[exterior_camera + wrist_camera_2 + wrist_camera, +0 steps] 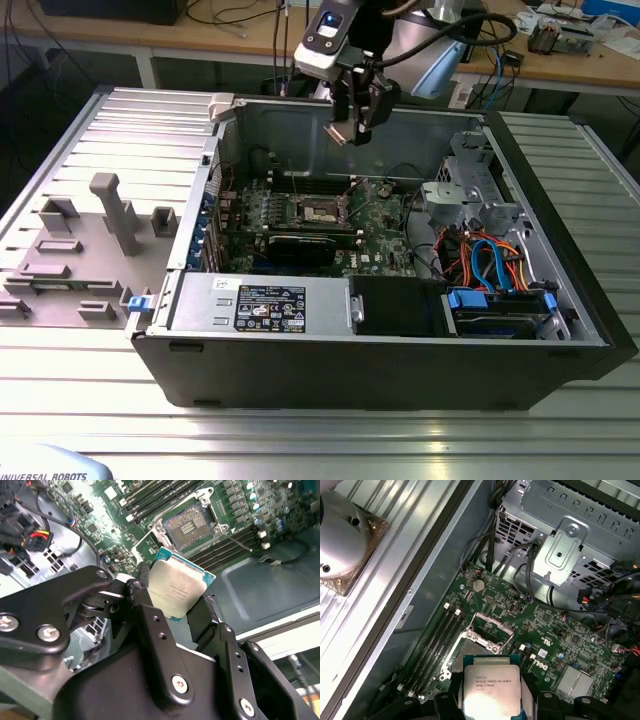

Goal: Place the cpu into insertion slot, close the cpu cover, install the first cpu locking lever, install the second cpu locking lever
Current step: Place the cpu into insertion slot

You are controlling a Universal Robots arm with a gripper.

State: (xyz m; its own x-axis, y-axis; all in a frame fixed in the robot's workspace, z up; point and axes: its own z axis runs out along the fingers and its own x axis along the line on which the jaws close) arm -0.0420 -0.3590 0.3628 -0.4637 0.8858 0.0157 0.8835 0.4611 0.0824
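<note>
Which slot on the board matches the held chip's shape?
The square socket with the shiny rim, shaped like the chip in the gripper; the long black slots flanking it are narrow.

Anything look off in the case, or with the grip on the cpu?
Nothing stands out. The cpu sits square between the jaws of the gripper, held above the motherboard and not yet in the insertion slot, which is open and empty. No loose parts or damage visible on the board.
</note>
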